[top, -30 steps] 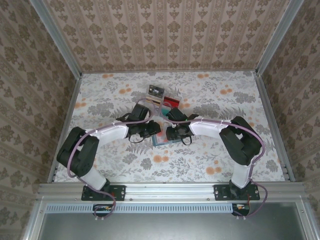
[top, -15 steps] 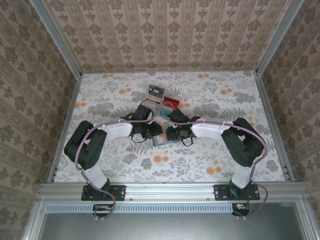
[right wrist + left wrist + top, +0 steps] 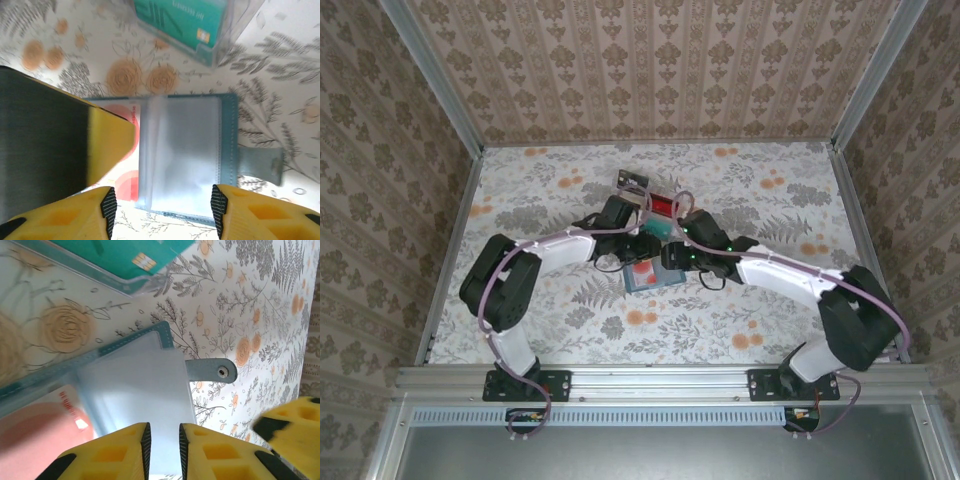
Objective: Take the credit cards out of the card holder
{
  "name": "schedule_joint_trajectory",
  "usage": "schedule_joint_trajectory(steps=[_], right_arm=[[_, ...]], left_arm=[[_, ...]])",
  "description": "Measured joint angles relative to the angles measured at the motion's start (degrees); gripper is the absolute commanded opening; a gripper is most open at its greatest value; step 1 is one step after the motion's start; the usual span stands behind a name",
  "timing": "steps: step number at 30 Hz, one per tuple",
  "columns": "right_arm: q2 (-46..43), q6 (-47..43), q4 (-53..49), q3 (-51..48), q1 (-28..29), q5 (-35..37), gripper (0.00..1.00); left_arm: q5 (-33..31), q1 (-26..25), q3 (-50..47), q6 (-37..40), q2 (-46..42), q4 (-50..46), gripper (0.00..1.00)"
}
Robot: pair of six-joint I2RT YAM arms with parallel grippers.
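Lying open and flat on the floral table (image 3: pixel 540 200), the card holder (image 3: pixel 648 277) sits near the middle, just in front of both arms' wrists in the overhead view. Its slate-blue border frames a clear sleeve (image 3: pixel 135 390) that covers the right-hand panel, and a snap tab (image 3: pixel 217 371) sticks out from that panel's outer edge onto the cloth. A red card (image 3: pixel 40 420) lies on the left-hand panel, partly under the edge of the sleeve.

The left gripper (image 3: pixel 162 427) hangs directly over the sleeve. Its yellow fingers stand only a narrow gap apart, the pale sleeve shows through that gap, and nothing is pinched between them. Whether the tips touch the sleeve cannot be told.

The right gripper (image 3: pixel 163 192) hovers over the same panel from the opposite side. Its jaws are spread wide, one finger toward each side of the sleeve, and they hold nothing. One black-and-yellow finger of the left gripper crosses the left of the right wrist's view, above the red card.

Just beyond the holder stands a clear tray (image 3: pixel 115 282) with a teal card (image 3: pixel 125 252) inside it, chip facing up. Farther back, a dark striped card (image 3: pixel 632 182) rests in the tray's far compartment.
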Motion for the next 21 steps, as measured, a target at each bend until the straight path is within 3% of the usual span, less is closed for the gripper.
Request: schedule_joint_trajectory(steps=[5, 10, 21], right_arm=[[-4.0, 0.2, 1.2, -3.4, -1.0, 1.5, 0.59], [-3.7, 0.1, 1.6, -3.3, -1.6, 0.1, 0.58], [10.1, 4.4, 7.2, 2.7, -4.3, -16.5, 0.41]], left_arm=[[1.4, -0.3, 1.9, 0.1, 3.5, 0.0, 0.3], [1.0, 1.8, 2.1, 1.0, 1.7, -1.5, 0.32], [-4.2, 9.5, -6.4, 2.8, -12.4, -5.5, 0.33]])
